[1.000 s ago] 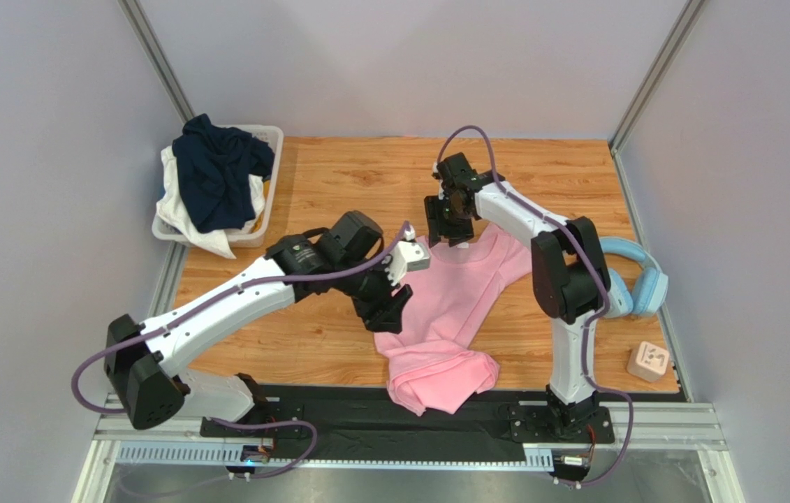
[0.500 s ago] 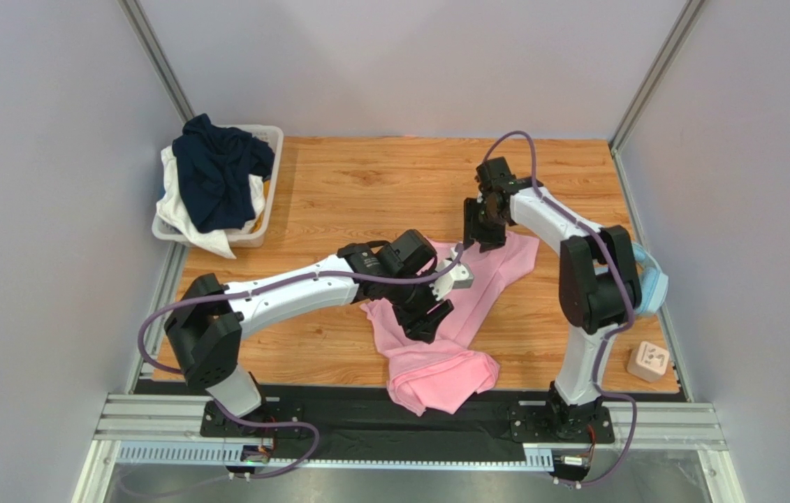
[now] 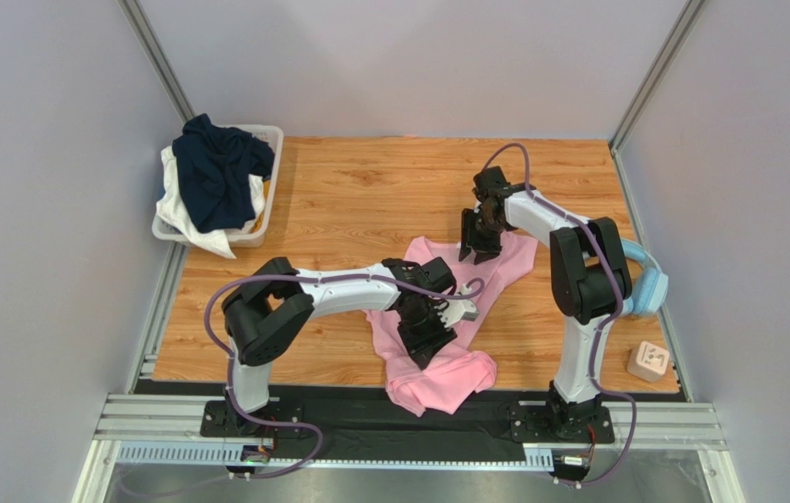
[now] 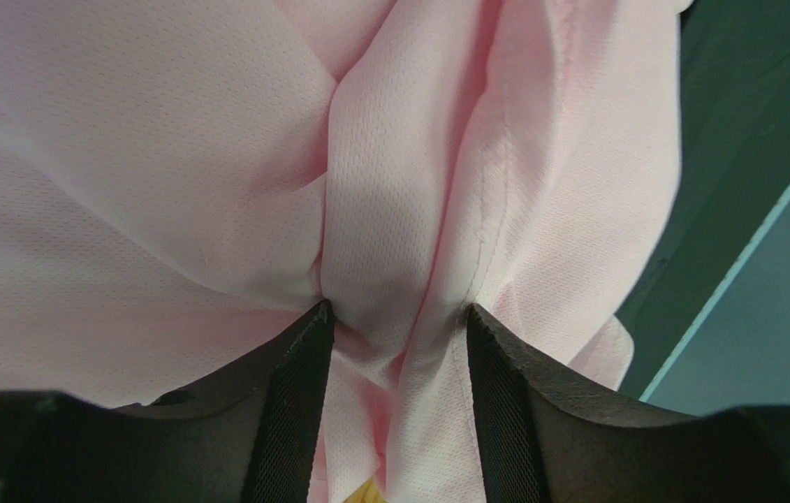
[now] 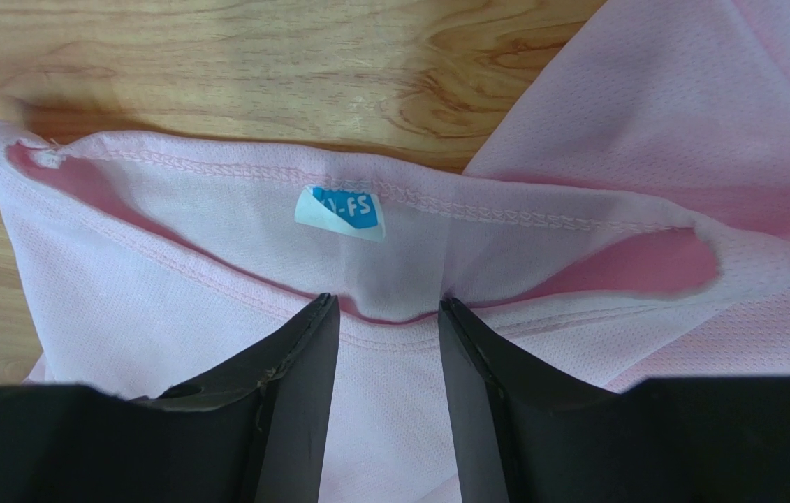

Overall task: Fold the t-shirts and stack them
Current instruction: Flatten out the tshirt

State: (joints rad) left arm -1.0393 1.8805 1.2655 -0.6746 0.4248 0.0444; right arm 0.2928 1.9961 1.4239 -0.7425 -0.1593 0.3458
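Wood-grain bench [image 3: 367,189] carries the pink t-shirt [image 3: 449,375], bunched near the front edge with its collar end spread toward the middle. The left end effector [image 4: 397,314] is part open over a raised fold of the pink cloth, not yet pinching it between both fingers. The right end effector [image 5: 388,304] sits at the neckline just below the blue label [image 5: 339,212], fingers part open and still closing, not yet nipping the collar hem. The navy t-shirt [image 3: 218,168] lies heaped in the white basket [image 3: 276,141] at the far left corner.
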